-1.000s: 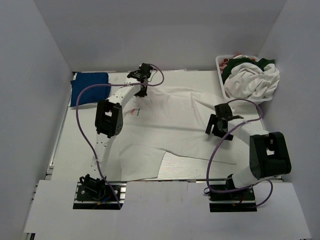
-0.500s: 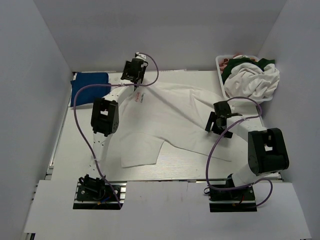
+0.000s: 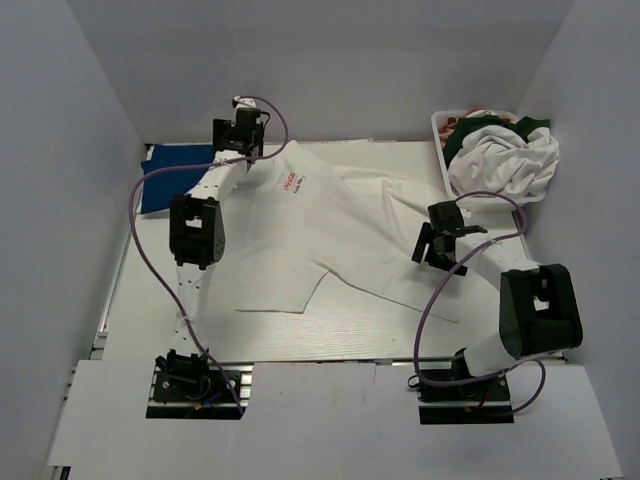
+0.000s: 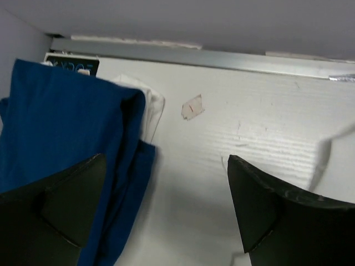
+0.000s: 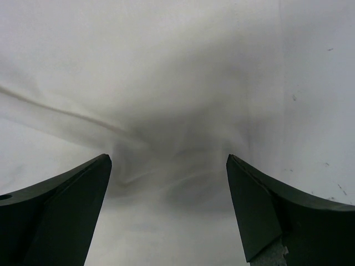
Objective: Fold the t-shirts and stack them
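Counter (image 3: 360, 335): white, walled in.
White t-shirt (image 3: 340, 230): rumpled mid-counter; likely light and limp, best pinched at hem corners.
Blue t-shirt (image 3: 165, 175): folded, far-left corner.
Left pincer (image 4: 166, 205): jaws apart, empty.
Right pincer (image 5: 166, 205): jaws apart over white cloth.

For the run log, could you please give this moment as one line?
left gripper open, empty | right gripper open over white t-shirt | blue t-shirt far-left

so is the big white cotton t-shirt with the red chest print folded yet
Spread, not folded: the white t-shirt lies rumpled and opened out across the table, its red print facing up.
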Robot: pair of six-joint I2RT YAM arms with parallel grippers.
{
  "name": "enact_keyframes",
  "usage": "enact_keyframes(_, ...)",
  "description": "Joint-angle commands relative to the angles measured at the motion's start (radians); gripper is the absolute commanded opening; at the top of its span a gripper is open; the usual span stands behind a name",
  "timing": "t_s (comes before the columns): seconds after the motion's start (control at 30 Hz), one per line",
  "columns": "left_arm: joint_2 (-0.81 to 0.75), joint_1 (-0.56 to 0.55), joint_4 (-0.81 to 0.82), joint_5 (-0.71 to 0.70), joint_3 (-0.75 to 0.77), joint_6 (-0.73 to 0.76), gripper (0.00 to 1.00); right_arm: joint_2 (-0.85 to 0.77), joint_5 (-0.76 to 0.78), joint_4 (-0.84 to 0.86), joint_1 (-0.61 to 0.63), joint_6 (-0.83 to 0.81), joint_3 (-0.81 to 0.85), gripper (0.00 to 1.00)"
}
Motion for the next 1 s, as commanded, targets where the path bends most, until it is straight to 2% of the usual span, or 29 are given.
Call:
enact_keyframes(0.0,-0.225,-0.006,-0.157,0.166,-0.044,-0.164,1.00,-0.119,0.023,-0.038,0.014,-0.007,0.018,0.90)
enact_keyframes(0.07,-0.326,-0.025,-0.157,0.220,-0.171,-0.217,1.00,-0.141,0.019,-0.033,0.014,-0.003,0.014,0.90)
enact_keyframes(0.1,-0.357,-0.025,-0.146,0.360,-0.267,-0.252,1.00,-0.166,0.017,-0.034,0.014,0.003,0.012,0.90)
enact_keyframes(0.17,-0.431,-0.025,-0.122,0.499,-0.359,-0.292,1.00,-0.170,0.005,-0.034,0.015,0.010,0.017,0.90)
enact_keyframes(0.2,-0.446,-0.025,-0.122,0.550,-0.437,-0.353,1.00,-0.175,-0.015,-0.031,0.011,0.013,0.017,0.90)
enact_keyframes(0.3,-0.480,-0.025,-0.108,0.636,-0.588,-0.401,1.00,-0.184,-0.053,-0.005,0.020,0.018,0.014,0.90)
enact_keyframes(0.57,-0.520,-0.034,-0.063,0.717,-0.861,-0.493,1.00,-0.184,-0.105,0.059,0.057,0.021,-0.054,0.90)
enact_keyframes(0.67,-0.529,-0.043,-0.085,0.698,-0.973,-0.533,1.00,-0.152,-0.116,0.059,0.078,0.042,-0.067,0.90)
enact_keyframes(0.83,-0.667,-0.030,-0.216,0.609,-1.157,-0.637,1.00,-0.160,-0.127,0.073,0.121,0.085,-0.152,0.90)
enact_keyframes(0.9,-0.727,-0.029,-0.256,0.625,-1.281,-0.679,1.00,-0.166,-0.128,0.061,0.136,0.118,-0.187,0.90)
enact_keyframes(0.97,-0.828,-0.038,-0.293,0.564,-1.388,-0.737,1.00,-0.177,-0.144,0.039,0.152,0.134,-0.212,0.90)
